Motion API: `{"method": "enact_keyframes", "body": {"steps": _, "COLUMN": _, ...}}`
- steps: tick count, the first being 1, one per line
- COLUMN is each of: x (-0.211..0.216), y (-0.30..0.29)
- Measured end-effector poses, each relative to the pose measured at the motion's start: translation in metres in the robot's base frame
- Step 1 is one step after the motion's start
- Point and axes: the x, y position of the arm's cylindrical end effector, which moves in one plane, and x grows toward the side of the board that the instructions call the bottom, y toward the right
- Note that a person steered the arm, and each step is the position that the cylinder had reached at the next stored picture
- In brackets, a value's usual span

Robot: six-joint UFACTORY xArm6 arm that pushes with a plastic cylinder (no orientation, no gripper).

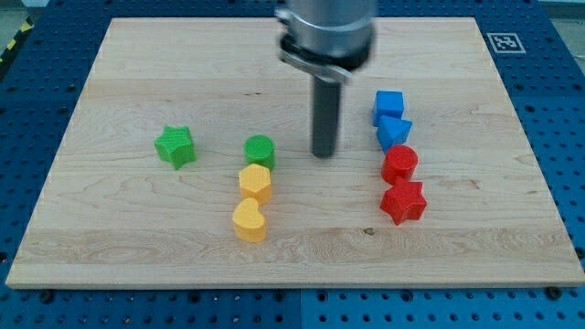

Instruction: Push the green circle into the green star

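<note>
The green circle (260, 150) lies left of the board's middle. The green star (175, 145) lies further to the view's left, about a block and a half's width from the circle. My tip (324, 153) rests on the board to the right of the green circle, at about its height in the view, with a gap between them. The rod rises from there to the arm at the view's top.
A yellow hexagon (255, 182) touches the green circle from below, with a yellow heart (249, 220) under it. At the right stand a blue cube (388, 106), a blue block (394, 132), a red circle (399, 164) and a red star (403, 201). The wooden board (110, 238) lies on a blue pegboard table.
</note>
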Motion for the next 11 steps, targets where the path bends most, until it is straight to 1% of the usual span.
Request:
{"method": "enact_keyframes", "body": {"steps": 1, "x": 0.017, "y": 0.008}}
{"method": "enact_keyframes", "body": {"steps": 2, "x": 0.009, "y": -0.025}}
{"method": "enact_keyframes", "body": {"steps": 3, "x": 0.008, "y": -0.073}}
{"method": "enact_keyframes", "body": {"steps": 4, "x": -0.003, "y": -0.104}}
{"method": "enact_keyframes", "body": {"steps": 5, "x": -0.024, "y": -0.103}}
{"method": "enact_keyframes", "body": {"steps": 6, "x": -0.037, "y": -0.084}}
{"method": "enact_keyframes", "body": {"steps": 7, "x": -0.039, "y": -0.094}}
{"method": "enact_keyframes", "body": {"steps": 8, "x": -0.036, "y": -0.121}}
{"method": "enact_keyframes", "body": {"steps": 9, "x": -0.036, "y": -0.134}}
{"method": "enact_keyframes", "body": {"steps": 10, "x": -0.045, "y": -0.138}}
{"method": "enact_keyframes", "body": {"steps": 11, "x": -0.057, "y": -0.12}}
